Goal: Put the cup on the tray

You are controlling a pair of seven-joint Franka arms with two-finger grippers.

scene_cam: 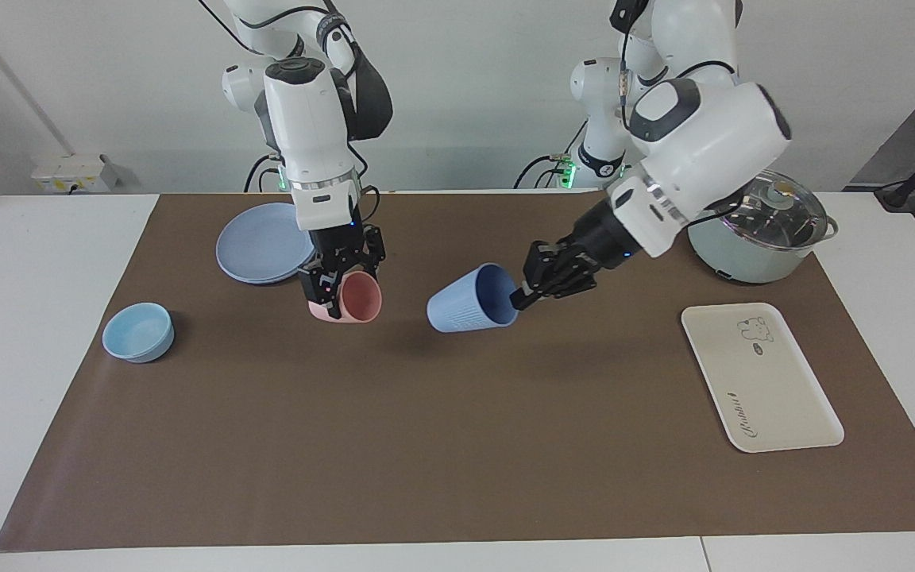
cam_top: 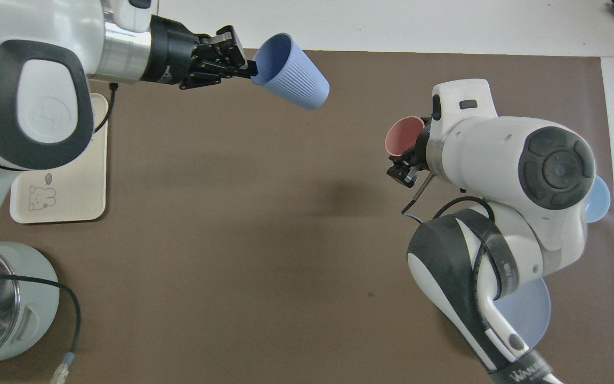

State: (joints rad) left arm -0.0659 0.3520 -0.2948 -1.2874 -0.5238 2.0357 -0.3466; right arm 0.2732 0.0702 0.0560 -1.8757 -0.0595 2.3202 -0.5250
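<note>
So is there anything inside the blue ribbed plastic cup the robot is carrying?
The blue ribbed plastic cup hangs tilted from the left gripper, shut on its rim. The inner wall that shows is bare; its bottom is out of sight.

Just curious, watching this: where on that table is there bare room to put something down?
The tray is bare, with open mat beside it. The widest free stretch is the mat's edge farthest from the robots. It's crowded around the plate, pink cup and bowl.
</note>
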